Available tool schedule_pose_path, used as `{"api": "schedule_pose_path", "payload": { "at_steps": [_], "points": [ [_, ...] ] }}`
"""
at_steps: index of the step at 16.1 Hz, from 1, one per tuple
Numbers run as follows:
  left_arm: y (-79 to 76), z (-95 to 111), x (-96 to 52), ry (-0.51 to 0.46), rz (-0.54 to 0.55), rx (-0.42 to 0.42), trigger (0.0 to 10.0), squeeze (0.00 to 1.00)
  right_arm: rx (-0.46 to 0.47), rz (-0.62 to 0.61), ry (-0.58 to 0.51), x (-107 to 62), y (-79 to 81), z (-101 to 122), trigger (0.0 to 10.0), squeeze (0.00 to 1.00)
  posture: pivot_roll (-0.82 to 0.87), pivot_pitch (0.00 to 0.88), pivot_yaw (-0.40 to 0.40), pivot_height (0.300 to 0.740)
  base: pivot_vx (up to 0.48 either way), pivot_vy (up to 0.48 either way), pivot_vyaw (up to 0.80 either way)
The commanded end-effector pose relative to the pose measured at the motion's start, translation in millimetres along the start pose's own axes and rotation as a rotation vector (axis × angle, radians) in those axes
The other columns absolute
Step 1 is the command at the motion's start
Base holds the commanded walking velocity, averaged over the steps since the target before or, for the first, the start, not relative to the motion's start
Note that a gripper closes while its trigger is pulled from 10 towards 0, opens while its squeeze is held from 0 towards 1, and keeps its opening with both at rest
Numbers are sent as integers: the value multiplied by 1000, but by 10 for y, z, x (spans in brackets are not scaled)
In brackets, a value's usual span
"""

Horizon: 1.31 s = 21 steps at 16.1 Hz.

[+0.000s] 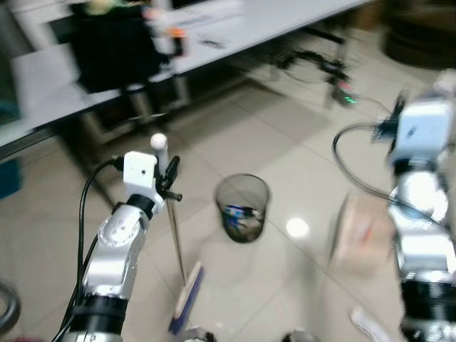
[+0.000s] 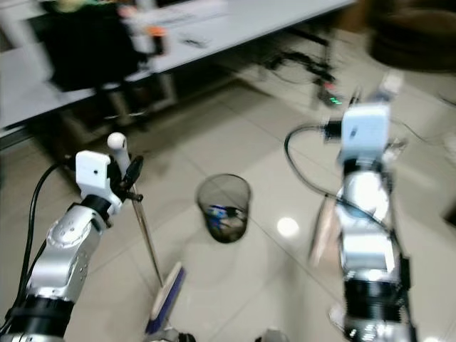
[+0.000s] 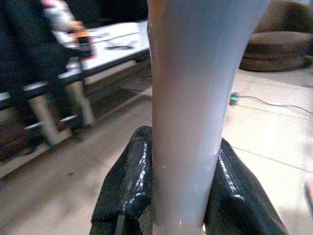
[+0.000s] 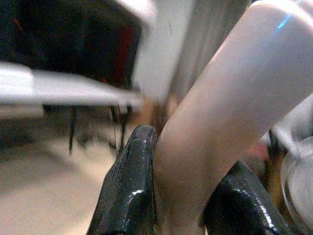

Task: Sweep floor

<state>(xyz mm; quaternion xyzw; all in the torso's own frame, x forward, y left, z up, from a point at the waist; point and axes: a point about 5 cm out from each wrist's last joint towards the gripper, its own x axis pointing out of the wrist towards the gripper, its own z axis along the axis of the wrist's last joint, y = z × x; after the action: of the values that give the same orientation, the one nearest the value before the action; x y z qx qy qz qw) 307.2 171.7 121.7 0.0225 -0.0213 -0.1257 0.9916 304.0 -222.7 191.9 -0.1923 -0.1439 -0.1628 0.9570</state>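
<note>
My left gripper (image 1: 168,179) is shut on the pale handle (image 3: 195,98) of a broom, one black finger (image 3: 128,191) on each side of it. The thin shaft (image 1: 175,239) slants down to the blue-bristled broom head (image 1: 187,298), which rests on the tiled floor near my feet. My right gripper (image 4: 186,196) is shut on a curved white handle (image 4: 230,98). Beside my raised right arm (image 1: 420,214) hangs a blurred tan dustpan (image 1: 360,231), above the floor.
A black wire waste bin (image 1: 242,208) with litter in it stands on the tiles between my arms. A long grey table (image 1: 235,25) runs along the back, with a dark shape (image 1: 107,43) at it. Cables (image 1: 317,68) lie beyond, a white scrap (image 1: 367,322) front right.
</note>
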Motion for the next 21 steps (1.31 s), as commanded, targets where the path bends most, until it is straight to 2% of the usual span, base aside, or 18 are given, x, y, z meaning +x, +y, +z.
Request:
{"api": "schedule_pose_path", "payload": {
  "at_steps": [1, 3, 7, 12, 16, 21],
  "points": [
    [4, 72, 44, -22, -15, 17, 10000, 0, 37, -1, -3, -9, 49, 71, 10000, 0, -37, 47, 117, 740, 0, 0, -800],
    [-26, 67, 54, -23, -26, 16, 10000, 0, 62, 13, 28, -66, 143, 63, 10000, 0, -39, 50, 111, 740, 0, 0, -800],
    [-68, 50, 43, -25, -24, 18, 10000, 0, 53, 86, 35, -38, 278, 82, 10000, 0, -33, 60, 57, 740, 0, 0, -800],
    [-82, 93, 39, -52, -27, 59, 10000, 0, 123, 80, 99, -65, 313, 30, 10000, 0, -36, 67, 51, 740, 0, 0, -800],
    [-165, 146, 152, -66, -72, 85, 10000, 0, 240, 55, 180, -151, 316, -36, 10000, 0, -53, 79, 69, 740, 0, -307, -800],
    [-209, 174, 200, -78, -89, 86, 10000, 0, 266, 46, 196, -176, 304, -59, 10000, 0, -50, 91, 74, 740, 0, -344, -800]
  ]
}}
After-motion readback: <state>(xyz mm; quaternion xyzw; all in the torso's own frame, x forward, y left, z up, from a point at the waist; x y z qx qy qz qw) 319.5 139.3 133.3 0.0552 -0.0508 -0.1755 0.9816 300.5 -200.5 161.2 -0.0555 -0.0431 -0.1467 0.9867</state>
